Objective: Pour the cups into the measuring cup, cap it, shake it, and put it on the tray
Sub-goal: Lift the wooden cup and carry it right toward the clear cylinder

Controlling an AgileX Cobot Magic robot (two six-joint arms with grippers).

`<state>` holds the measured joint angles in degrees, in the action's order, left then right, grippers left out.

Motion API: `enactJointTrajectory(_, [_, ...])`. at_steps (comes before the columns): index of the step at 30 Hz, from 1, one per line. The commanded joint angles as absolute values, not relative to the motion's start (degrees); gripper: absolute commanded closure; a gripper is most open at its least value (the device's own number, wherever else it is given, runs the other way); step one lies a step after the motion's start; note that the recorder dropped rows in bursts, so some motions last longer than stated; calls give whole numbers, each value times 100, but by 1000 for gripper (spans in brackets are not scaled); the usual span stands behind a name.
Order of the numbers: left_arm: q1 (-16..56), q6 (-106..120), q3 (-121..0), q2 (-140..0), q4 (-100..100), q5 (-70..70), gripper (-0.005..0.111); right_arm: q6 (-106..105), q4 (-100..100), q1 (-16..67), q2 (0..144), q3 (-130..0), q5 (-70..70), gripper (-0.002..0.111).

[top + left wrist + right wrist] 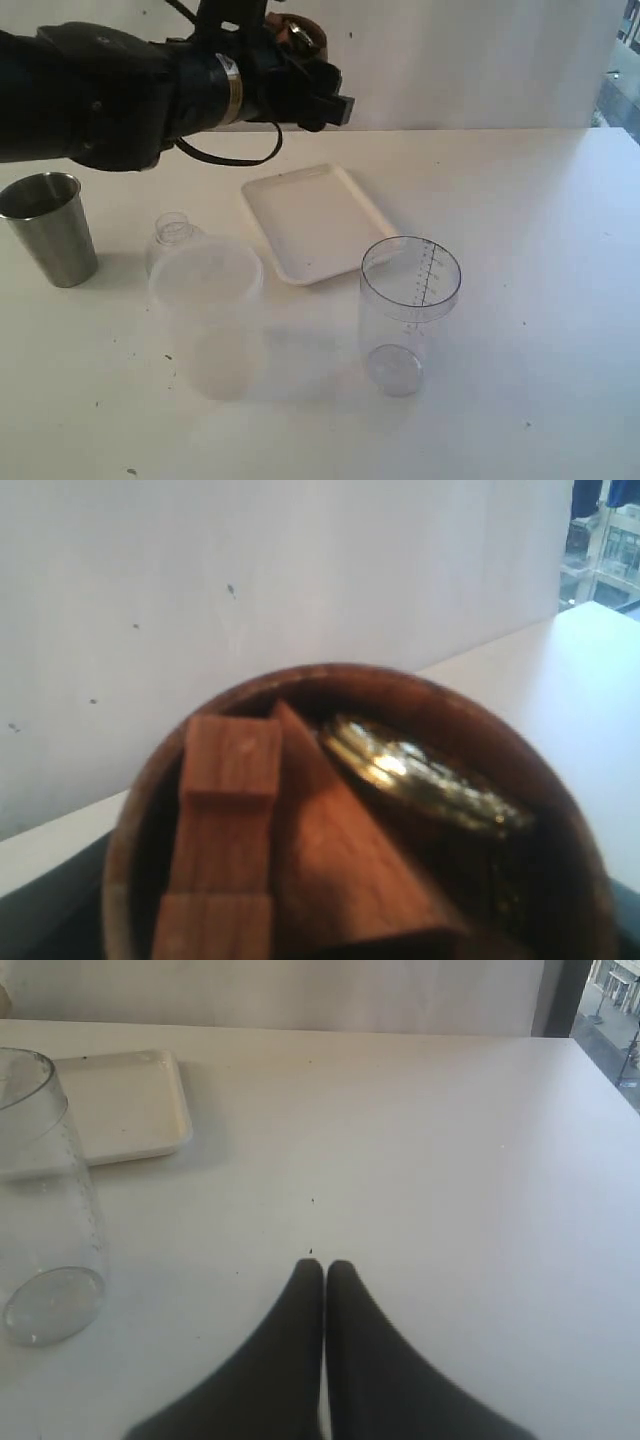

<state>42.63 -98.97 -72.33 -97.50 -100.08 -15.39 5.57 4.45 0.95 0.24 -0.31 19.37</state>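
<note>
My left gripper (305, 75) is raised above the back left of the table, shut on the brown wooden cup (300, 35). The left wrist view looks straight into that cup (560, 810), which holds wooden blocks (225, 820) and a shiny gold piece (420, 775). The steel tumbler (48, 228) stands upright at the far left. In the front middle the clear measuring cup (408, 310) (45, 1200) stands upright and uncapped. Behind it lies the white tray (315, 222) (125, 1105). My right gripper (325, 1268) is shut on nothing, well above bare table, and is out of the exterior view.
A frosted translucent container (208, 315) with its lid on stands left of the measuring cup. A small clear bottle (172, 232) sits just behind it. The table's far edge meets a white wall.
</note>
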Motion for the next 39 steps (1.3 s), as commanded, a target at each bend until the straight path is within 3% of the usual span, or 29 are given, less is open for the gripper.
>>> enactJointTrajectory(1, [4286, -9868, -7342, -9601, -9995, -1071, 107, 587, 451, 67, 0, 0, 1930, 108])
enactJointTrajectory(10, [4286, -8681, -7376, -9592, -9995, -917, 107, 587, 451, 67, 0, 0, 1930, 108])
enactJointTrajectory(16, [3898, -10019, -7412, -9575, -9995, -529, 107, 587, 451, 67, 0, 0, 1930, 108])
enactJointTrajectory(22, [3490, -9819, -7433, -9641, -9995, 41, 107, 587, 451, 67, 0, 0, 1930, 108])
enactJointTrajectory(27, [3559, -9444, -7481, -9641, -9995, 795, 107, 587, 451, 67, 0, 0, 1930, 108])
enactJointTrajectory(34, [3674, -7667, -7481, -9641, -7953, 1152, 107, 587, 451, 67, 0, 0, 1930, 108])
enactJointTrajectory(37, [3621, -6895, -7481, -9641, -7213, 2025, 107, 587, 451, 67, 0, 0, 1930, 108])
enactJointTrajectory(39, [3560, -5089, -7323, -9641, -5153, 2532, 107, 587, 451, 67, 0, 0, 1930, 108])
